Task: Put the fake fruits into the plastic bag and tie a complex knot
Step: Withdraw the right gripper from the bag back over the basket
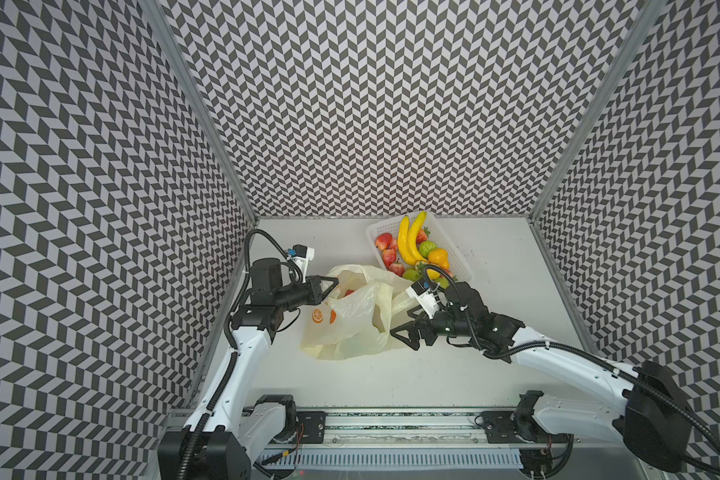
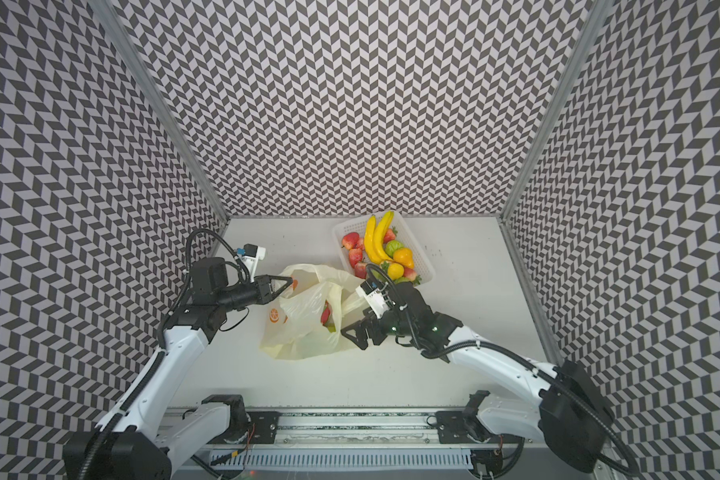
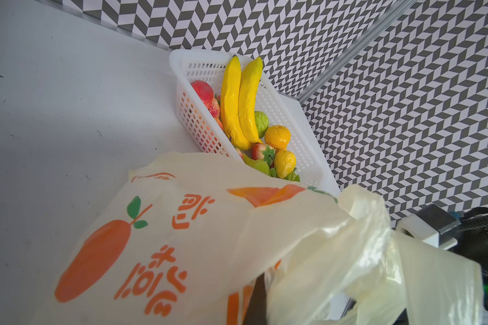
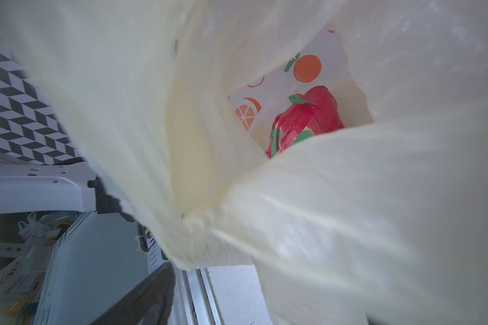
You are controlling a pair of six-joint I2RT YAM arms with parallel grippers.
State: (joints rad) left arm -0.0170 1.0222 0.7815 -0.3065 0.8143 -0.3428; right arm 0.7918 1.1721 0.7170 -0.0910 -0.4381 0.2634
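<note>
The pale-yellow plastic bag [image 1: 350, 328] [image 2: 304, 332] lies on the table with its mouth held up. My left gripper [image 1: 329, 286] [image 2: 285, 282] is shut on the bag's upper rim; in the left wrist view a dark finger [image 3: 258, 298] shows between folds of the bag [image 3: 181, 239]. At the bag's right edge my right gripper [image 1: 400, 338] [image 2: 350, 336] stands open. A pink-red dragon fruit [image 4: 313, 118] [image 2: 326, 313] lies inside the bag [image 4: 321, 225]. The other fake fruits, among them bananas [image 1: 410, 241] [image 3: 237, 104], sit in the basket. No knot shows.
The white perforated basket [image 1: 462, 257] [image 2: 427, 262] [image 3: 181, 56] stands at the back right, just behind the right arm's wrist. Patterned walls close in the table on three sides. A metal rail runs along the front edge [image 1: 391, 415].
</note>
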